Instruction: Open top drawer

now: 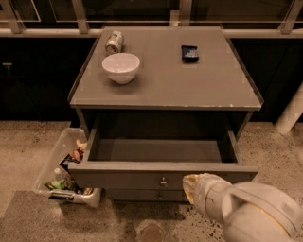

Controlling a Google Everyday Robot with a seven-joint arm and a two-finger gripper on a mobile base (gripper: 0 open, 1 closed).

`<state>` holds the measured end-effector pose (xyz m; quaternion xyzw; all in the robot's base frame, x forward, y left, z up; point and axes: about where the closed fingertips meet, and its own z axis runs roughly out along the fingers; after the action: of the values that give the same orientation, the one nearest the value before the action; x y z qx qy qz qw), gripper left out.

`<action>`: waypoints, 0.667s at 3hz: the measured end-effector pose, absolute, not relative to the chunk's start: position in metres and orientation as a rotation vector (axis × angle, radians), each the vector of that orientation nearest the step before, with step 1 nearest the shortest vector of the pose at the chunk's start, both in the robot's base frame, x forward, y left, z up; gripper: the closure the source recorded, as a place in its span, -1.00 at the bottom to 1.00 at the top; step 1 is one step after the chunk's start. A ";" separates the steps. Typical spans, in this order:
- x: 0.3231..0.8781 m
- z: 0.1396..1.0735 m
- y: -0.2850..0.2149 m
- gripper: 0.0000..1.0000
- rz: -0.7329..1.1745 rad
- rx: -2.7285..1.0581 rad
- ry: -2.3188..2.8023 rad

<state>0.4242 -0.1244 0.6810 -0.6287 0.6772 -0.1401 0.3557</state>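
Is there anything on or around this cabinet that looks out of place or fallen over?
The can lies on its side at the back left of the table top, behind the upright bowl. The top drawer stands pulled out, with the gripper at its front, right of the knob.

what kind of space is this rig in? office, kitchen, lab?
Probably an office break area or test lab: speckled stone-like floor, grey wooden cabinet against dark windows, clear plastic bin of snack packets beside it. The gripper sits at the front of the open grey top drawer, right of its knob.

Top drawer (158, 156) stands open; gripper (189, 183) just right of knob (163, 181).
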 end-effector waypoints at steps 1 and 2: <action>0.354 0.697 -0.128 1.00 -0.453 -1.560 1.718; 0.290 0.691 -0.137 1.00 -0.506 -1.552 1.695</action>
<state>0.2897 -0.1366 0.6908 -0.6090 0.6650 -0.1986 0.3839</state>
